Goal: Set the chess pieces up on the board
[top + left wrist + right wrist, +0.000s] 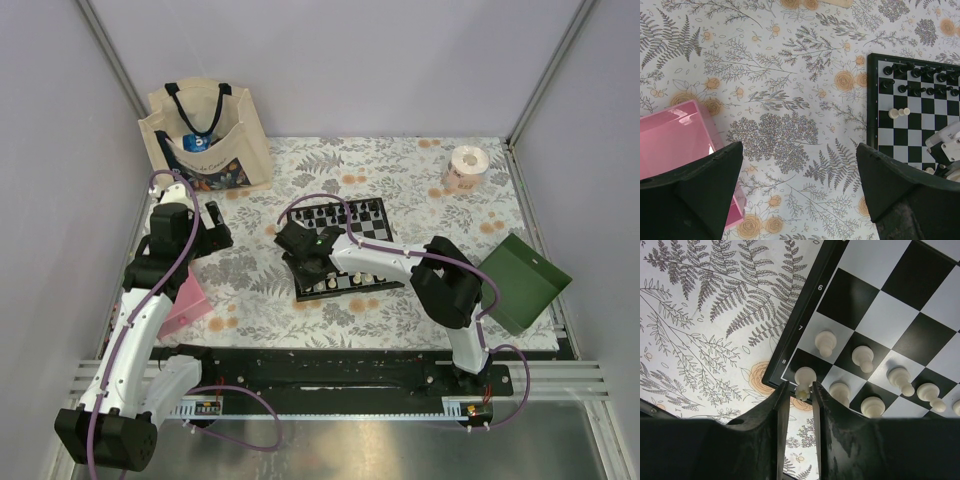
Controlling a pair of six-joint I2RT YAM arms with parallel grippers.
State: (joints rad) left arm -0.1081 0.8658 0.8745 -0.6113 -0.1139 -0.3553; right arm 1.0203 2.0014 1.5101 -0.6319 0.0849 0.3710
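The board [372, 228] lies mid-table, with black chess pieces [920, 75] along its far rows and cream-white ones [862, 357] along its near rows. My right gripper [800, 390] is over the board's near left corner [300, 262], opening slightly around a cream-white piece [805, 377] with a notched top. That piece is at the corner square by the numeral 8; I cannot tell whether its base touches the board. My left gripper [800, 165] is open and empty above the flowered tablecloth, left of the board [900, 135]. A couple of white pieces [899, 112] lie loose mid-board.
A pink box [675, 145] lies under my left gripper's left finger, near the table's left edge [185, 300]. A tote bag [205, 135] stands at the back left, a tape roll [465, 167] at the back right, and a green tray [522, 280] at the right.
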